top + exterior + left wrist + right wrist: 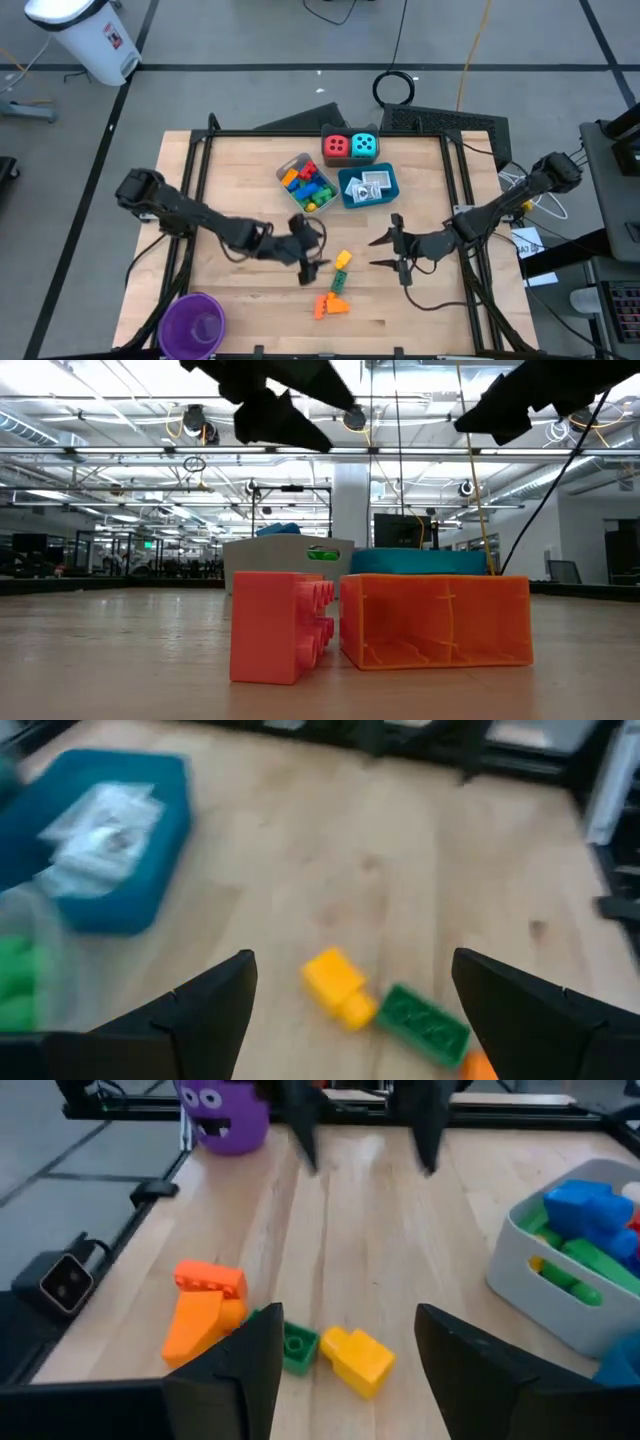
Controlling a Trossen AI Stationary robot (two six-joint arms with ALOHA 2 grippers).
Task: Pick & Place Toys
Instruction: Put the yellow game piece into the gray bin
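Near the table's middle lie a yellow brick (343,260) and a green brick (340,281) end to end, with two orange bricks (331,305) nearer the front edge. My left gripper (318,250) hovers open just left of the yellow brick (338,988). From the right, my right gripper (385,251) faces the same bricks, open, its fingers apart in the right wrist view (348,1312). More bricks fill a grey tray (307,183). White packets lie in a blue tray (368,186). A red die (336,146) and a cyan die (365,146) stand behind the trays.
A purple cup (193,325) stands at the front left corner. The two trays and the dice crowd the far middle of the table. Bare wood lies between the grippers and along the front right. In the low view the orange bricks (435,620) stand close to the camera.
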